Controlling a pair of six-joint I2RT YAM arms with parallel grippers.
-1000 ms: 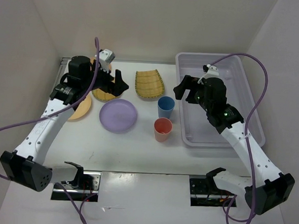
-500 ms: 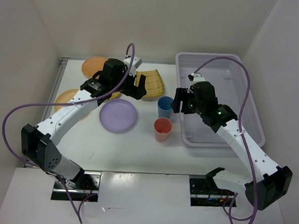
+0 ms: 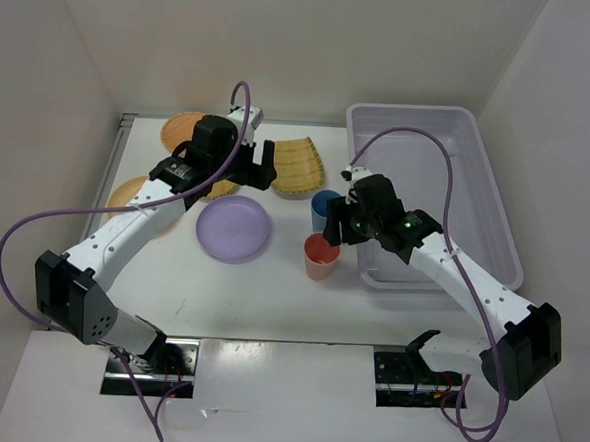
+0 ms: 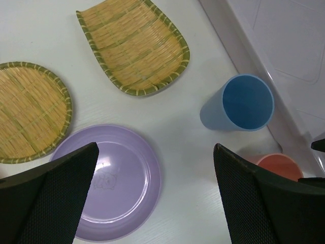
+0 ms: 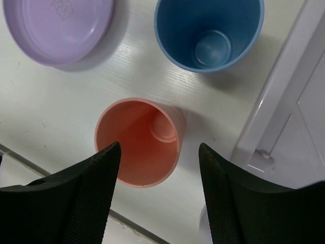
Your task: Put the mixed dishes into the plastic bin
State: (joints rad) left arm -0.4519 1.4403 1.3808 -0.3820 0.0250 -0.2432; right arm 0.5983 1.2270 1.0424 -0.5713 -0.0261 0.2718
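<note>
The large translucent pale-lavender plastic bin (image 3: 412, 112) is sitting on the right, well apart from the round lavender plastic plate (image 3: 233, 227) lying flat further left. The left gripper (image 4: 155, 152) is hanging above that plate's edge, jaws gaping fully wide and holding nothing. Just beside the bin's wall, the blue plastic cup (image 5: 208, 33) and the coral plastic cup (image 5: 139, 142) are standing upright. The right gripper (image 5: 158, 168) is hovering over the coral cup, jaws partly apart either side of it, gripping nothing yet. That cup is probably light, stiff and slick, so pinching across its wall below the rim is looking safest
</note>
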